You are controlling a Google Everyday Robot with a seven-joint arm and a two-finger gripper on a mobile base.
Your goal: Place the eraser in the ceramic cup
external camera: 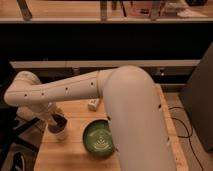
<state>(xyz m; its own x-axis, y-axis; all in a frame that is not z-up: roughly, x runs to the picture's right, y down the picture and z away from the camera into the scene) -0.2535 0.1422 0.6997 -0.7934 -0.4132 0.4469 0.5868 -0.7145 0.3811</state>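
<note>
**My claw over the cup at the table's left side**

Nearest, my big white upper arm (135, 125) fills the right half of the view, running down out of the bottom edge. Just left of it, on the wooden table (65, 155), sits a green bowl (100, 138) with a pale pattern inside; its right rim is hidden behind my arm.

Left of the bowl, a little farther back, stands the ceramic cup (60, 131), pale and upright, near the table's left edge. My gripper (58, 121) hangs right at its mouth, pointing down, dark against the cup's rim. Whether my claw is apart or together I cannot tell, and I cannot make out the eraser; if it is there, it is hidden at the claw or inside the cup.

Farther back, my forearm (60, 92) stretches left from the elbow to the rounded wrist above the cup. Behind it, a small white object (93, 104) lies on the table's far part. Beyond the table runs a dark counter front with a wooden shelf (100, 17) on top.
</note>
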